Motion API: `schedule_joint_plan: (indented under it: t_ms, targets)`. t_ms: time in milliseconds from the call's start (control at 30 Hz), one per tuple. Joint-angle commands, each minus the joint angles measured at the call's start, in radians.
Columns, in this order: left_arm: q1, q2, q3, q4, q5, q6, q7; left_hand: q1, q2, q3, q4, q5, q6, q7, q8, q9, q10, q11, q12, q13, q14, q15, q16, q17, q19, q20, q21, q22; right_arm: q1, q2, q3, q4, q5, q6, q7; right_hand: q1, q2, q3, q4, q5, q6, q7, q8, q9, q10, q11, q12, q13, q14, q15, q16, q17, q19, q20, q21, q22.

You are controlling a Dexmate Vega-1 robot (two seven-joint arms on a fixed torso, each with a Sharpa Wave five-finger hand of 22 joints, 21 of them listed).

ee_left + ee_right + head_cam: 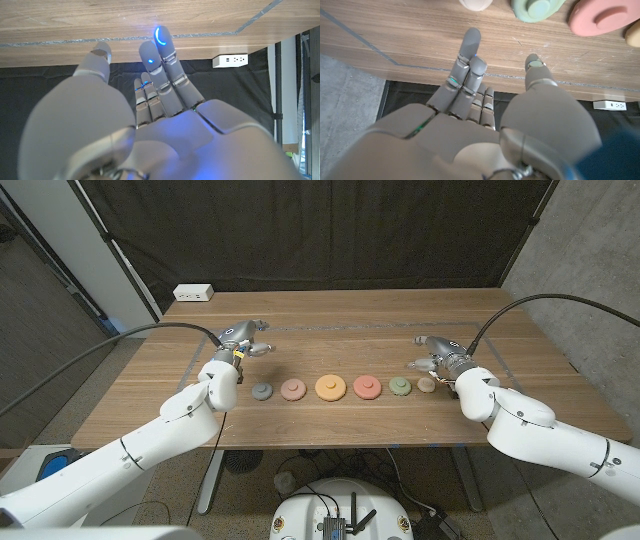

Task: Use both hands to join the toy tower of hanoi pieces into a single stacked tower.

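Observation:
Six round tower pieces lie in a row across the table's front half: a grey-blue disc [262, 391], a pink disc [293, 389], a large orange disc [331, 387], a coral disc [366, 387], a green disc [400, 386] and a small tan piece [427, 384]. My left hand [243, 340] hovers behind the grey-blue disc, fingers spread and holding nothing. My right hand [435, 355] hangs just behind the tan piece, also holding nothing. In the right wrist view its fingers [470, 55] reach toward the tan piece [477, 4], the green disc [537, 7] and the coral disc [605, 17].
A white power strip [193, 293] lies at the table's back left corner, also seen in the left wrist view [230, 60]. A thin tape line [330, 330] crosses the table behind the row. Black cables trail from both wrists. A dark curtain hangs behind.

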Motion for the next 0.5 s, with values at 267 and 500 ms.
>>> schedule_joint_plan:
  t_ms: [267,500]
  targets:
    - [0.016,-0.008,-0.016,0.007,-0.02,-0.022,0.028,0.005,0.013,-0.008,0.002,0.009,0.017,0.0,-0.002,0.006,0.013,0.005,-0.005,0.009,0.002,-0.041,0.015,-0.002,-0.012,-0.1,0.021,-0.01,-0.061,-0.045,0.004,-0.058,-0.037,0.013,0.022,0.009,-0.01,-0.011,0.0,-0.007,-0.021,0.004,-0.007,-0.002,-0.009,-0.001,0.004,-0.004,-0.022,-0.09,-0.015,-0.02,-0.019,-0.08,0.018,-0.007]
    - [0.019,-0.014,-0.02,0.013,-0.031,-0.036,0.036,0.006,0.016,-0.009,0.002,0.01,0.019,-0.001,-0.003,0.007,0.015,0.003,-0.006,0.012,0.0,-0.041,0.017,-0.005,-0.012,-0.1,0.027,-0.013,-0.078,-0.049,0.005,-0.067,-0.05,0.015,0.025,0.014,-0.009,-0.013,0.001,-0.011,-0.023,0.003,-0.006,-0.003,-0.013,-0.001,0.005,-0.005,-0.018,-0.09,-0.009,-0.019,-0.025,-0.08,0.026,-0.012]
